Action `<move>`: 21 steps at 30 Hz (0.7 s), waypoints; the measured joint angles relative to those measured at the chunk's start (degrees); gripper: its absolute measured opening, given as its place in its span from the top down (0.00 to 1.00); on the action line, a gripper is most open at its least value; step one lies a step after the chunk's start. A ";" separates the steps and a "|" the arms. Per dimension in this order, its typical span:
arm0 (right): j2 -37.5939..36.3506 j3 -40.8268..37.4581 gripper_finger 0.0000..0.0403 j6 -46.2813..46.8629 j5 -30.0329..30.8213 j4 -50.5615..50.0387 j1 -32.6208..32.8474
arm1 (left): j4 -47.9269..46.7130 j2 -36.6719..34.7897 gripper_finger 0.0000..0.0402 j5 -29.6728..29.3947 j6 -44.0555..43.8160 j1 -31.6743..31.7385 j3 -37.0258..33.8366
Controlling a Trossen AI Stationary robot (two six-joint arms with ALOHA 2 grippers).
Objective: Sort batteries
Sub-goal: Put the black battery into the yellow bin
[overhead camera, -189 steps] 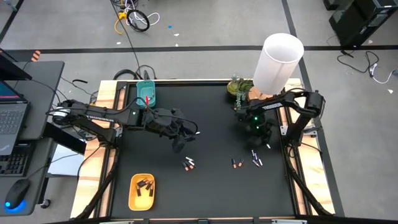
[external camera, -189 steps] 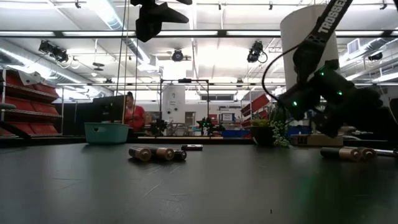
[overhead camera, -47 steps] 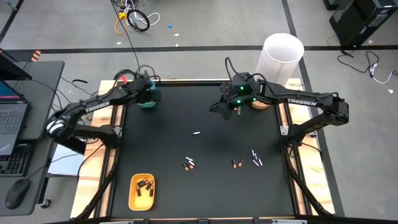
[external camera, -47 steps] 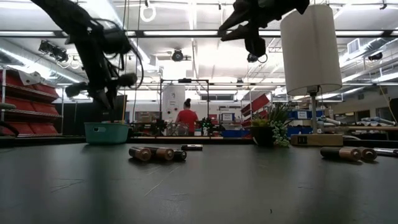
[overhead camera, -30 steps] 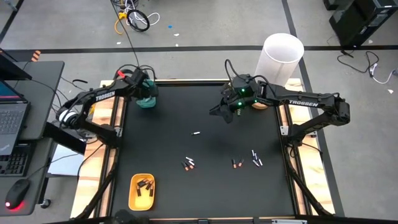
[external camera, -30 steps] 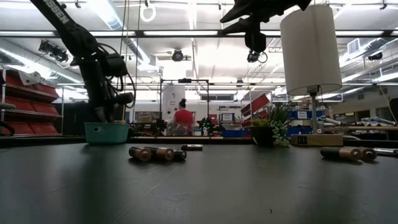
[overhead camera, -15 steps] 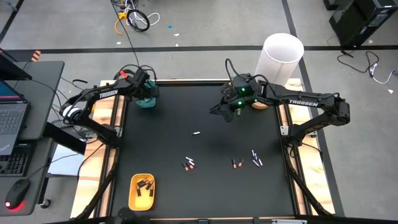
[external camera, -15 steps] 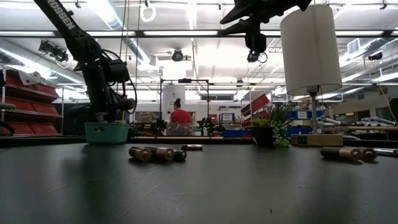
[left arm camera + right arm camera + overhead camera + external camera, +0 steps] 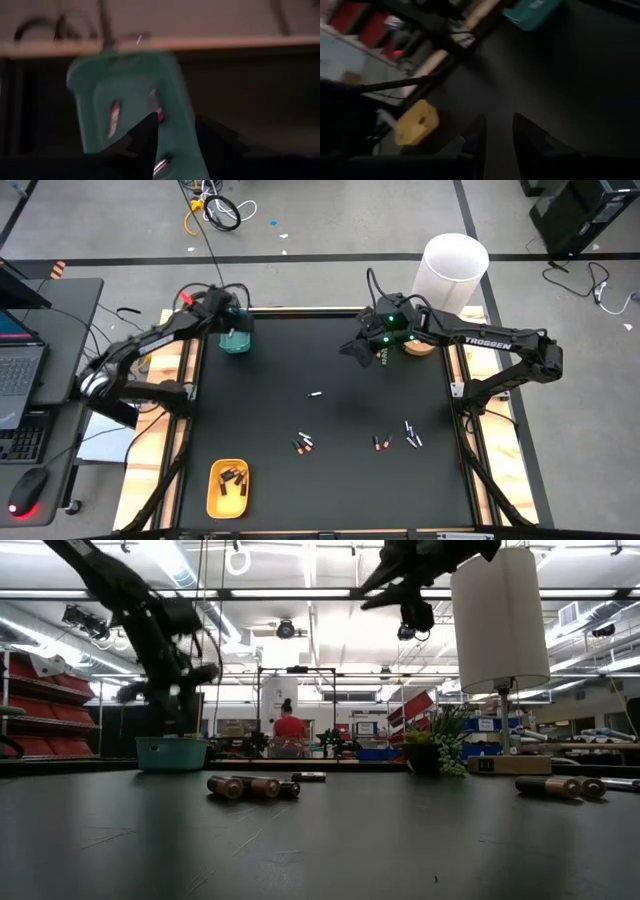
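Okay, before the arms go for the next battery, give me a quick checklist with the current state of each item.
1. Left gripper above the teal tray at the table's far left: ok.
2. Left fingers clear of any battery: ok in the left wrist view, nothing between them.
3. Teal tray already holds batteries: ok.
4. Right gripper raised over the far side, away from the loose batteries: ok.
5. Right gripper empty: ok in the right wrist view, nothing between its fingers.
6. Pale battery lying alone mid-table, unobstructed: ok.
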 joint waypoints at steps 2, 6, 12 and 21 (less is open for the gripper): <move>0.00 0.00 0.79 -0.04 1.93 -2.96 -0.64 | 1.81 -4.30 0.64 0.16 1.96 -2.73 0.00; 0.02 0.00 0.79 -1.94 7.09 -10.10 -1.60 | 6.18 -11.15 0.63 1.51 2.29 -9.88 0.00; 2.08 0.00 0.79 -4.79 13.96 -16.34 -2.96 | 14.11 -14.33 0.63 4.16 -9.55 -20.01 0.00; 10.32 0.00 0.79 -0.33 14.22 -15.37 -3.97 | 25.91 -10.30 0.63 2.06 -14.75 -34.54 0.00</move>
